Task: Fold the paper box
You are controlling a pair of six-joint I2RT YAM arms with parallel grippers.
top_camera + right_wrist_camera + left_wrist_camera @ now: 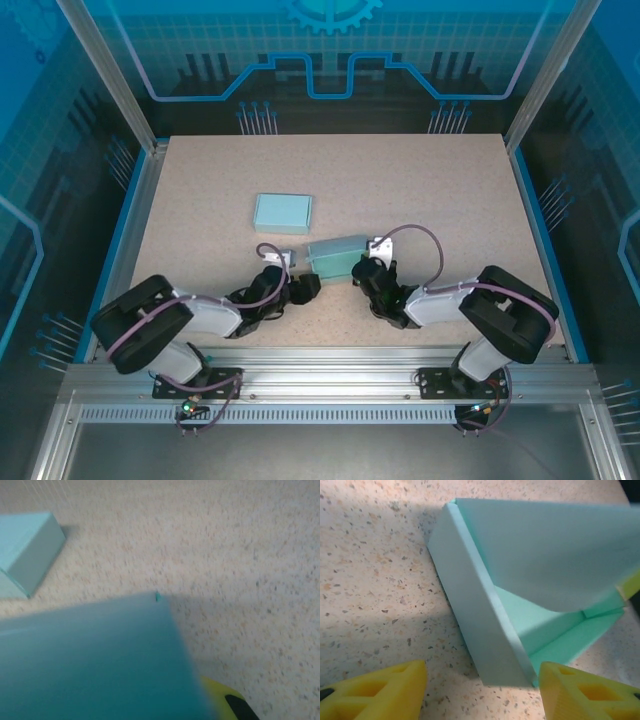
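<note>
At the near middle of the table [430, 190], between the two wrists, I see the open box [335, 257], the item under work. It rests on its base. In the left wrist view the short left end wall faces me, and the lid flap [550, 550] arches over the tray from the far side. The visible part of the interior is bare pale green floor and inner wall. The flap covers the remainder, so I cannot tell what lies under it.

A closed box [283, 213] of the same colour lies flat farther back and slightly left, apart from the open one. Its contents cannot be seen.

Left gripper [305, 287]: positioned just beside the left end of the open box. Its yellow fingers [380, 692] stand wide apart and grip nothing. The near corner of the box lies between them, close to the right-hand finger, and I cannot tell whether it touches.

Right gripper [366, 268]: at the right end of the open box, fingers closed on the lid flap. In the left wrist view a yellow tip meets the flap's right edge. In the right wrist view the flap is a blurred teal sheet across the lower left that hides most of the fingers. One yellow finger [222, 697] shows at the bottom edge, cut off.
</note>
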